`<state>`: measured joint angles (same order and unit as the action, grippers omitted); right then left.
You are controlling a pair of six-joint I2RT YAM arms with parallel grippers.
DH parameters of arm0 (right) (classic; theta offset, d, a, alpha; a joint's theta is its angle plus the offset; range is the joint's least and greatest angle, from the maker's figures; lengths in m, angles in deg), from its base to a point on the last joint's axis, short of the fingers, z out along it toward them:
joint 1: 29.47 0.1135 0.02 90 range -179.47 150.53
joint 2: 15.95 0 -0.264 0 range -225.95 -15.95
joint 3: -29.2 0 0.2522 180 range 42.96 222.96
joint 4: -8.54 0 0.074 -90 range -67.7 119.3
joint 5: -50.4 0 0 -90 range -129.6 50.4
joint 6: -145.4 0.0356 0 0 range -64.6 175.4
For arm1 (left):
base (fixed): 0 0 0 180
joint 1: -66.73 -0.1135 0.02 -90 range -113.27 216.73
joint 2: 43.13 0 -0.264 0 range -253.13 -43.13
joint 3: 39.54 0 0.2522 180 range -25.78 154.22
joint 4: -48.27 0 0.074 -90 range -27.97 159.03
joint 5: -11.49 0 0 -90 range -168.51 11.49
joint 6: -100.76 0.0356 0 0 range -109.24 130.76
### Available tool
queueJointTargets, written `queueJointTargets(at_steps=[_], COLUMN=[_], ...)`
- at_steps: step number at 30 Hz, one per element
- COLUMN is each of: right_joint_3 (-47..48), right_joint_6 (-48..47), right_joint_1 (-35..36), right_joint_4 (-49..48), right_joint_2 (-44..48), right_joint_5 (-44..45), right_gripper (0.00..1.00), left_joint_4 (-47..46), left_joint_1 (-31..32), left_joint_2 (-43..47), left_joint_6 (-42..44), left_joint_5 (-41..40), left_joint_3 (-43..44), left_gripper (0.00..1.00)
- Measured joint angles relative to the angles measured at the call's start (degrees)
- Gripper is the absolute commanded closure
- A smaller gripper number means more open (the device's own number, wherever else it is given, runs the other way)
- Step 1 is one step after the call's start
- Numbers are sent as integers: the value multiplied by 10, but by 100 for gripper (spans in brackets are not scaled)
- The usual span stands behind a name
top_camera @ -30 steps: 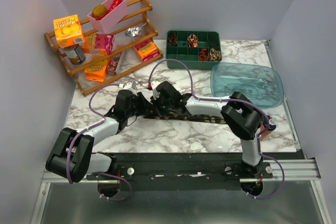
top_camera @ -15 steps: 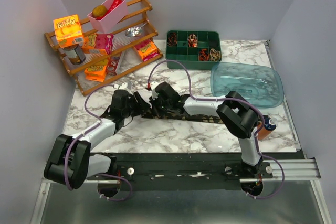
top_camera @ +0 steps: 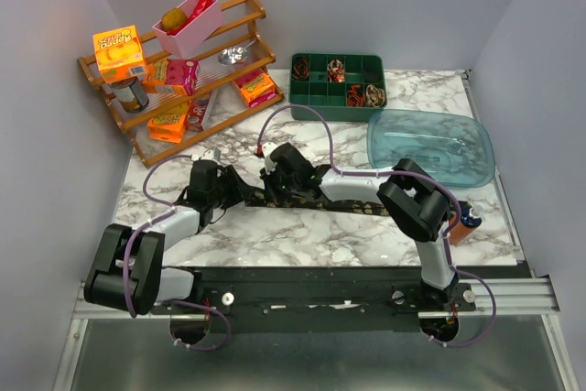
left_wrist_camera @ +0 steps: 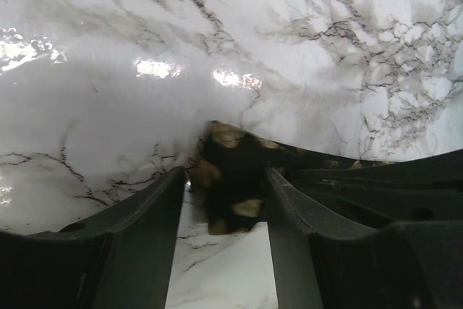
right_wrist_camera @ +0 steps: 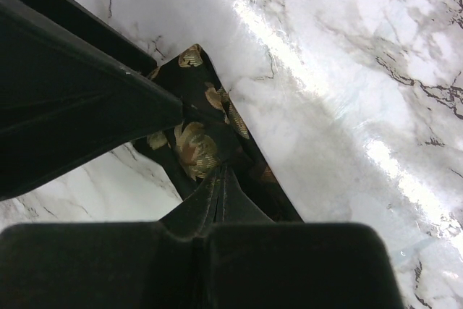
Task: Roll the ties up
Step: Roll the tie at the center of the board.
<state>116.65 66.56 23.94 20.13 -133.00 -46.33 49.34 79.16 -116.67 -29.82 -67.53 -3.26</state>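
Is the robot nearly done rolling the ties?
Partly. Done: a few rolled ties sit in the green tray. In hand: the right gripper is shut on one end of a flat tie, the open left gripper straddling its tip. Left: that tie lies stretched out unrolled, so the rolling remains.

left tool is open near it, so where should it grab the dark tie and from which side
Take the tie at its free end, just beyond where the shut right tool pinches it. That end sits between the fingers of the open left tool, so closing in from the left, across its width, likely suits best; the rest lies flat on the marble table.
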Motion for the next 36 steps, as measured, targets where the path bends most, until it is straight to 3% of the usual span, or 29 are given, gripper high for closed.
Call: queueJointTargets(at_steps=[15,26,31,36], right_joint_3=[3,5,6,20], right_joint_6=[4,9,9,9], right_joint_1=[0,0,0,0], right_joint_4=[0,0,1,18], right_joint_2=[-3,-4,-4,-5], right_joint_5=[0,-1,-3,-7], right_gripper=[99,99,99,99], left_joint_4=[-98,-141,-112,-68], left_joint_1=[-16,-16,-16,-16], left_joint_2=[-29,-26,0,28], left_joint_6=[-51,-82,-74,-52], left_joint_5=[39,40,40,40], left_joint_3=[-37,-71,-62,-28], left_gripper=[50,79,93,99])
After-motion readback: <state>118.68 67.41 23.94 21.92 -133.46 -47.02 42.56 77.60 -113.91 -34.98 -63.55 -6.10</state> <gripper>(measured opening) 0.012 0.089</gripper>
